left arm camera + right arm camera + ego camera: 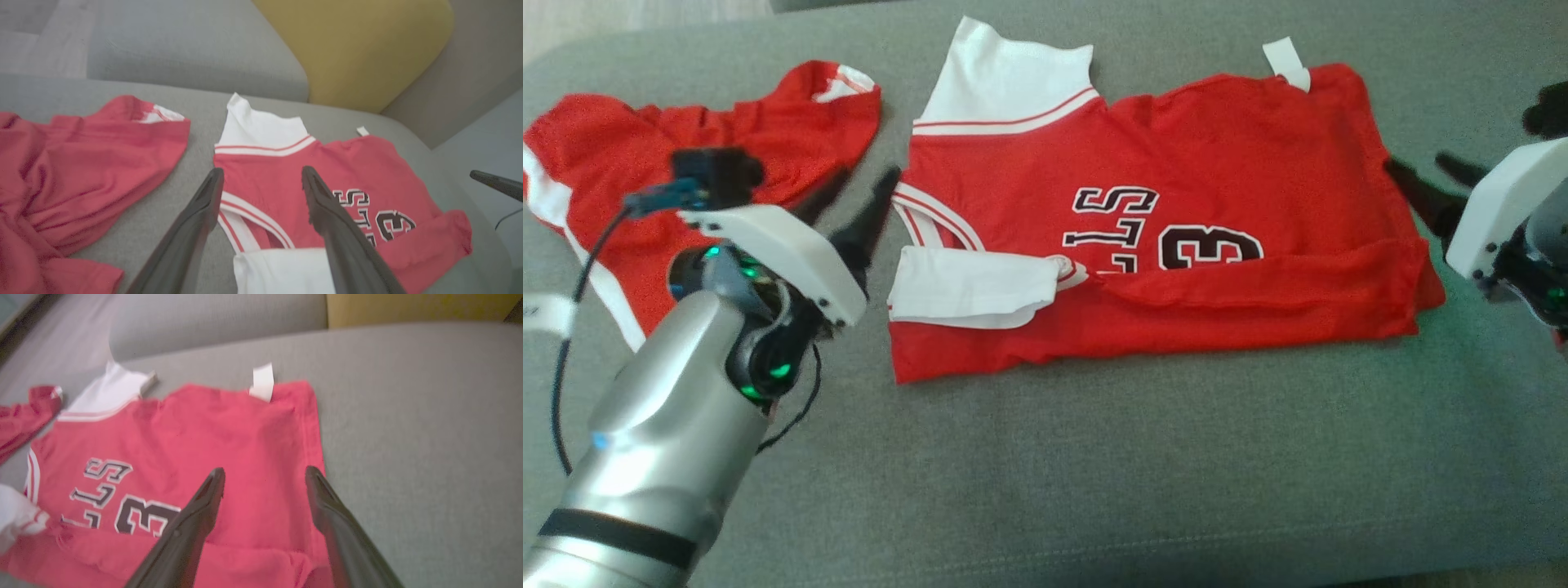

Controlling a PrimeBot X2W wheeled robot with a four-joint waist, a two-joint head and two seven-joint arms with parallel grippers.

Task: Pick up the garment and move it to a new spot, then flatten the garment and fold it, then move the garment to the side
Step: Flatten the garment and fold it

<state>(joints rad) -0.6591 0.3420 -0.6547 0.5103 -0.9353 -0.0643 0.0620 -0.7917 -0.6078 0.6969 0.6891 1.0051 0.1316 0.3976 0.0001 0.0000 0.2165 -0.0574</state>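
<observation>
The garment [1176, 163] is a red jersey with white sleeves and black lettering, lying flat on the grey seat cushion [1094, 474], its near edge folded up over itself. My left gripper [866, 184] hovers open just off the jersey's left edge, beside the white sleeve [968, 286]. In the left wrist view the gripper [262, 171] stands above the jersey [278, 179], holding nothing. At the jersey's right edge my right gripper [1419, 163] is open. In the right wrist view it [265, 470] hangs over the red cloth [196, 441], holding nothing.
A second red garment with white trim [686, 131] lies crumpled at the left, partly behind my left wrist. A yellow cushion [359, 49] and a grey backrest [196, 45] stand behind the seat. Bare grey cushion stretches in front and to the right.
</observation>
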